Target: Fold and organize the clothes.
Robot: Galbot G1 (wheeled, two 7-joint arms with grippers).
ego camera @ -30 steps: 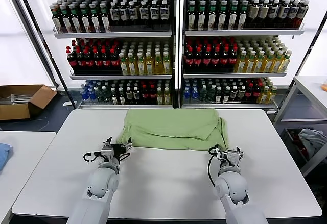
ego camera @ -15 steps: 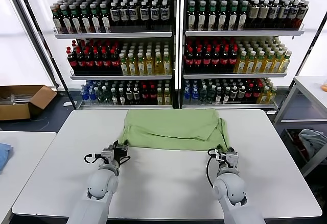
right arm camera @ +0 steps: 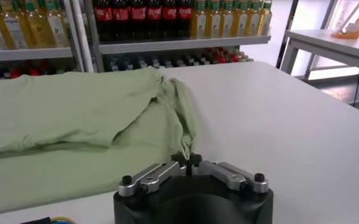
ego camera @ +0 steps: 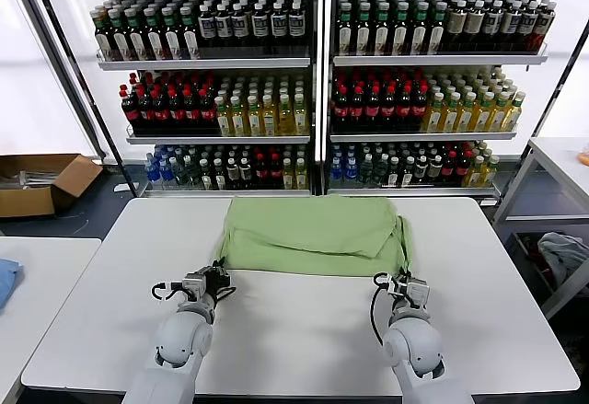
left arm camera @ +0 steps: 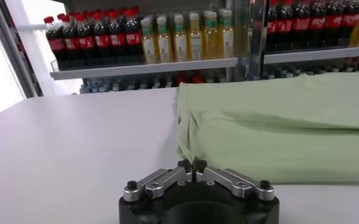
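Observation:
The clothes, one light green shirt [ego camera: 313,234], lie folded in layers on the far half of the white table [ego camera: 304,330], with neither collar nor print showing. My left gripper [ego camera: 219,277] is shut on the shirt's near left corner. In the left wrist view the fingertips [left arm camera: 192,165] meet on a pinch of the green fabric [left arm camera: 277,128]. At the near right corner my right gripper [ego camera: 403,281] is shut on a bunched fold. The right wrist view shows its tips [right arm camera: 188,159] holding that twisted end of the shirt [right arm camera: 76,115].
Shelves of bottles [ego camera: 313,82] stand close behind the table's far edge. A cardboard box [ego camera: 41,181] sits on the floor at the left. A blue cloth [ego camera: 5,280] lies on the left side table. A grey-blue bundle [ego camera: 563,252] lies under the right side table [ego camera: 561,160].
Both grippers went from open to shut on the shirt's near corners. They have drawn slightly back toward me, and the near hem now lies straighter.

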